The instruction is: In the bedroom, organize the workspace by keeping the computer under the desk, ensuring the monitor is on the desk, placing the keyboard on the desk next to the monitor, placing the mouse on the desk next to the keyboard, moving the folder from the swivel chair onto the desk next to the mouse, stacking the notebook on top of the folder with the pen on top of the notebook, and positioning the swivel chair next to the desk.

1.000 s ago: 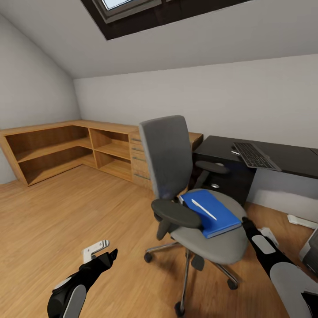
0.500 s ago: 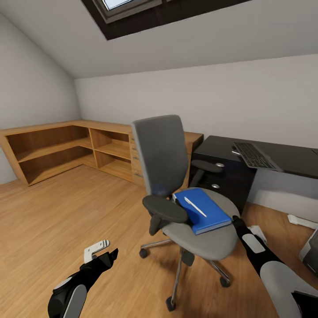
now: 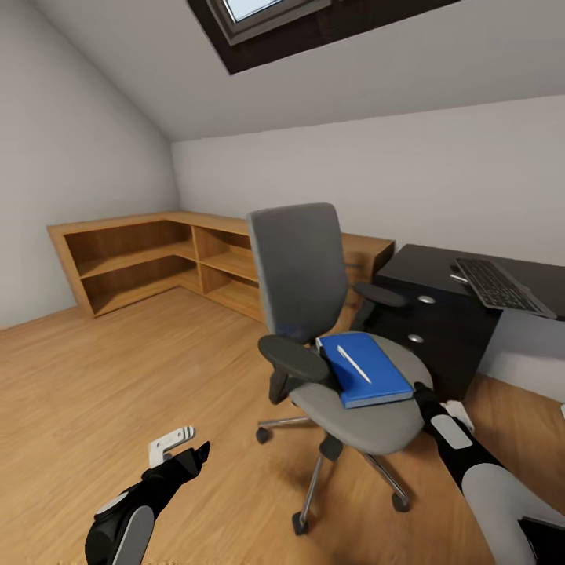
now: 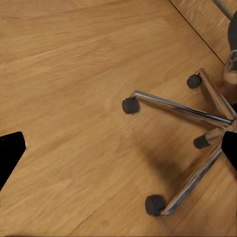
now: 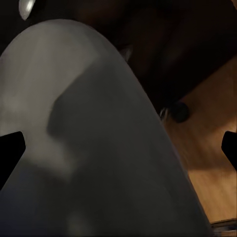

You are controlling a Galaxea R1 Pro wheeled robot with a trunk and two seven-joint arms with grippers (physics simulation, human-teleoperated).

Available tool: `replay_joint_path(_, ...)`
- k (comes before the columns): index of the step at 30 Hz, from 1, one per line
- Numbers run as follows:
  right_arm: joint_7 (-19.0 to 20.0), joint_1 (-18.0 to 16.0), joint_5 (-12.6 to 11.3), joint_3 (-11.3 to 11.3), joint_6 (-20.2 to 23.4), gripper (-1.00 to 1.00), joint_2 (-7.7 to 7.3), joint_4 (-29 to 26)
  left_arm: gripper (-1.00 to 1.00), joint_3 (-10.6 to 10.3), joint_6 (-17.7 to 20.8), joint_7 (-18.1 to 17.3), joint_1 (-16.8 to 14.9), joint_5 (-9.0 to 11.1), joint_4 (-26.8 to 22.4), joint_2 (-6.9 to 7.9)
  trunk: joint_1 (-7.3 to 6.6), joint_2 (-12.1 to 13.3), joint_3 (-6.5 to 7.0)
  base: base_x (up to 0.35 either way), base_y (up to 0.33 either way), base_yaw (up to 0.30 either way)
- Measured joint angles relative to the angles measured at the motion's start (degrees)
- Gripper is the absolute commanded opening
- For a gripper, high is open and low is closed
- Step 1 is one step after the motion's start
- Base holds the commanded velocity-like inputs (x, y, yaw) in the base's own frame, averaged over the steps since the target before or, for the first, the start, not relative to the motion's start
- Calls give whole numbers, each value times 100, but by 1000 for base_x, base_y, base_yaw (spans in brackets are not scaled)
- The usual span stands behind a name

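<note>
Here the swivel chair (image 3: 329, 337) stands on the wood floor (image 3: 118, 377) just beside the desk (image 3: 439, 275), the blue folder (image 3: 365, 369) on its seat with the pen (image 3: 354, 364) on top. The right gripper (image 3: 420, 390) reaches the seat's edge with fingers spread wide around it, while the left gripper (image 3: 184, 451) hangs parted over bare floor; the keyboard (image 3: 498, 286) lies on the desk.

Left tool (image 3: 188, 449) open, low and forward; right arm outstretched, its tool hidden.

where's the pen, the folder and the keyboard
pen (image 3: 354, 364), head view, middle of its white shaft
folder (image 3: 377, 381), head view, bare blue cover
keyboard (image 3: 497, 286), head view, middle of its key rows
</note>
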Motion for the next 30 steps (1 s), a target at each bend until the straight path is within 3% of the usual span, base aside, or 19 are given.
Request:
replay_joint_path(9,-2,1,-26,15,6,100,1,-39,100,-190,5,-9,-1,-1,9,5,0,0,-6,0,0,232)
replay_joint_path(24,4,2,-51,42,4,100,4,-43,100,-197,9,-10,-3,-2,37,13,0,0,-9,79,0,11)
replay_joint_path(30,1,1,-46,37,2,100,2,-49,100,-196,1,-10,-2,-2,38,14,-4,-1,-9,228,0,0)
